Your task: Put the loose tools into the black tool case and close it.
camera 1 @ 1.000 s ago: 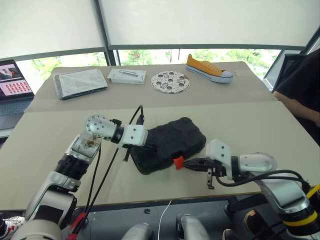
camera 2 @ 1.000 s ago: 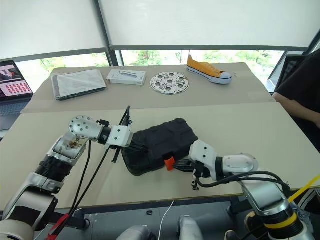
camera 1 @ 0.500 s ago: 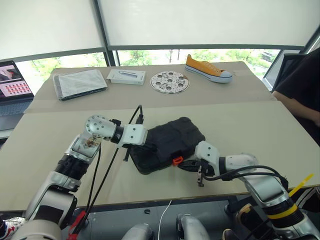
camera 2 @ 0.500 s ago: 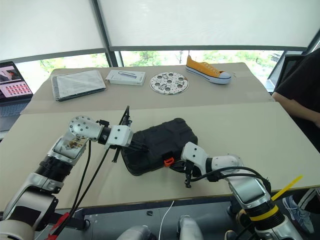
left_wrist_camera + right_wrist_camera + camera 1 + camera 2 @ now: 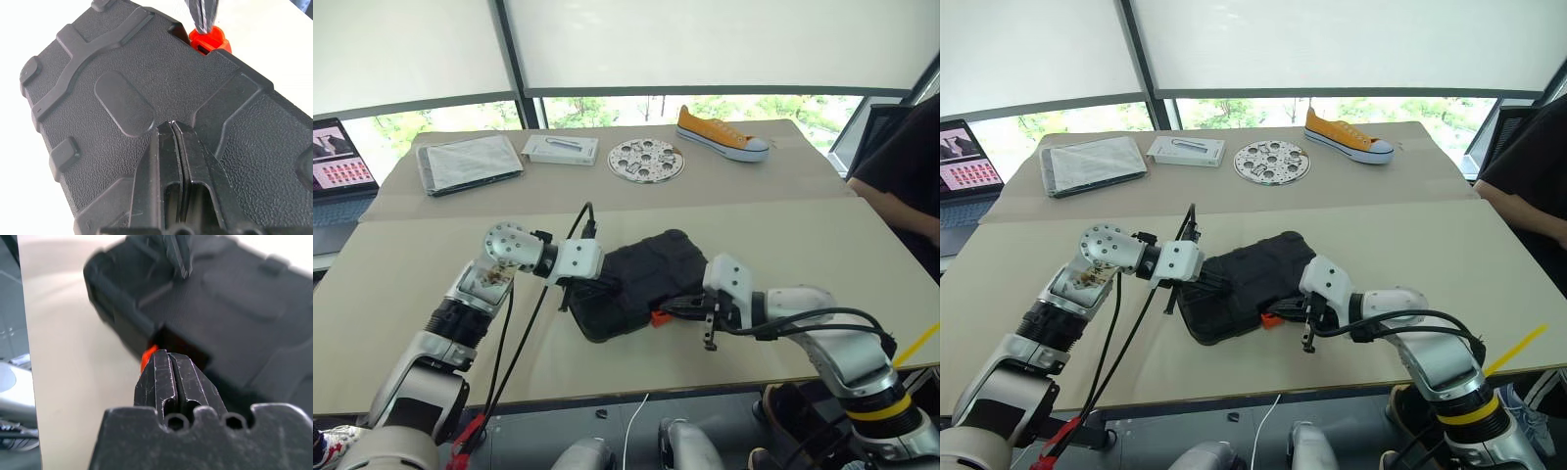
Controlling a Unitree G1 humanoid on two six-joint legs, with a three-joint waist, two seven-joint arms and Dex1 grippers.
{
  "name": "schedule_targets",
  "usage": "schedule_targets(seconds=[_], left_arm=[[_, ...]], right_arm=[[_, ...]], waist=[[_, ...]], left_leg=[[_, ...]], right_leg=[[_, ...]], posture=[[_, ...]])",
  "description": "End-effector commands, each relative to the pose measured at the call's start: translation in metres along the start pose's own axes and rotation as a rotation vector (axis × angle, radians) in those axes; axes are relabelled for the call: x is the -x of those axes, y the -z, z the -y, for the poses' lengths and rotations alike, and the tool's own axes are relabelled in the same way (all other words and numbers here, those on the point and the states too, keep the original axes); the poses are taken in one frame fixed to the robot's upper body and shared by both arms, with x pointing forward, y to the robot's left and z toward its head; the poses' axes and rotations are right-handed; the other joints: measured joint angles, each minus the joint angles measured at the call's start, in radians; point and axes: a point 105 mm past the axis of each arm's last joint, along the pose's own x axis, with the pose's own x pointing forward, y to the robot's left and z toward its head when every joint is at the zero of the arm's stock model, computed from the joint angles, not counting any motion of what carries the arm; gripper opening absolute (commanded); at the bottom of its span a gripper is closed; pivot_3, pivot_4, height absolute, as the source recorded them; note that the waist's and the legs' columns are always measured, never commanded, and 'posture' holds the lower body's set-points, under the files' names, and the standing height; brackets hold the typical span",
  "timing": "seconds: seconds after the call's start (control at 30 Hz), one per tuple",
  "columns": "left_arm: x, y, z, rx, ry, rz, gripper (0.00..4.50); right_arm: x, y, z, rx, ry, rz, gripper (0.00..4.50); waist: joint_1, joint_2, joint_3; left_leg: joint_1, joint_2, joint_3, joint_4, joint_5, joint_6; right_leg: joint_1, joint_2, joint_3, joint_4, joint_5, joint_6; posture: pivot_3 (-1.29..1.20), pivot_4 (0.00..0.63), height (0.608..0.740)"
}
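Observation:
The black tool case [image 5: 646, 269] lies closed on the table, its lid down. The tips of my left gripper [image 5: 171, 125] are shut and rest on the lid's left part. My right gripper [image 5: 166, 355] is shut too, its tips at the orange latch [image 5: 659, 316] on the case's near edge. The latch [image 5: 209, 40] also shows in the left wrist view, with the right gripper's fingers [image 5: 200, 12] just above it. The loose tools are out of view.
At the back of the table lie an orange sneaker [image 5: 722, 134], a white perforated disc [image 5: 646, 160], a white box [image 5: 561, 150] and a grey folded slab [image 5: 470, 163]. A laptop [image 5: 337, 166] stands far left. A person [image 5: 901, 166] sits at the right edge.
My right wrist has tipped up at the latch, and its fingers now cover more of the orange tab. The left gripper and the case have kept still.

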Motion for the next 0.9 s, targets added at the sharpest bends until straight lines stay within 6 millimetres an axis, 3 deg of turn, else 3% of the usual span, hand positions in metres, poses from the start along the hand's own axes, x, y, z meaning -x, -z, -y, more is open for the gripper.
schedule_targets(seconds=[0.03, 0.3, 0.5, 0.6, 0.73, 0.9], left_arm=[[-0.002, 0.024, 0.012, 0.056, 0.047, -0.093, 0.07], [-0.004, 0.02, 0.012, 0.051, 0.047, -0.082, 0.07], [-0.013, 0.013, 0.01, 0.031, 0.063, -0.061, 0.07], [-0.019, 0.01, 0.007, 0.011, 0.072, -0.058, 0.07], [-0.022, 0.011, 0.007, -0.016, 0.09, -0.072, 0.07], [-0.022, 0.015, 0.013, -0.042, 0.114, -0.093, 0.07]], right_arm=[[0.01, -0.002, -0.008, 0.017, -0.023, -0.002, 0.0], [0.032, 0.013, -0.015, -0.042, 0.013, -0.041, 0.0], [0.008, 0.03, -0.021, -0.052, -0.008, -0.072, 0.0], [-0.016, 0.035, -0.016, -0.032, 0.016, -0.073, 0.0], [-0.03, 0.022, 0.0, 0.041, 0.103, -0.007, 0.0], [-0.02, -0.006, 0.003, 0.081, 0.121, 0.09, 0.0]], waist=[[0.0, 0.0, 0.0], [-0.001, 0.0, 0.0], [0.0, 0.0, 0.0], [0.0, 0.0, 0.0], [0.001, 0.0, 0.0], [-0.002, 0.0, 0.0]], left_leg=[[0.0, 0.0, 0.0, 0.0, 0.0, 0.0], [0.0, 0.0, 0.0, -0.001, 0.0, 0.0], [0.0, 0.001, 0.0, -0.001, 0.0, 0.0], [-0.001, 0.001, 0.0, -0.001, 0.0, 0.0], [-0.001, 0.001, 0.0, -0.001, 0.0, 0.0], [-0.001, 0.0, 0.0, -0.001, 0.0, 0.0]], right_leg=[[0.0, 0.0, 0.0, 0.0, 0.0, 0.0], [0.001, 0.0, 0.0, -0.002, 0.0, 0.001], [0.001, 0.0, 0.001, -0.003, -0.001, 0.002], [0.001, 0.0, 0.0, -0.003, -0.001, 0.001], [0.0, 0.0, 0.0, -0.003, 0.0, 0.001], [0.0, 0.001, -0.001, -0.003, 0.0, 0.0]], posture=[[0.0, 0.15, 0.737], [0.0, 0.15, 0.737], [0.0, 0.15, 0.737], [0.0, 0.15, 0.737], [0.0, 0.15, 0.737], [0.0, 0.15, 0.737]])
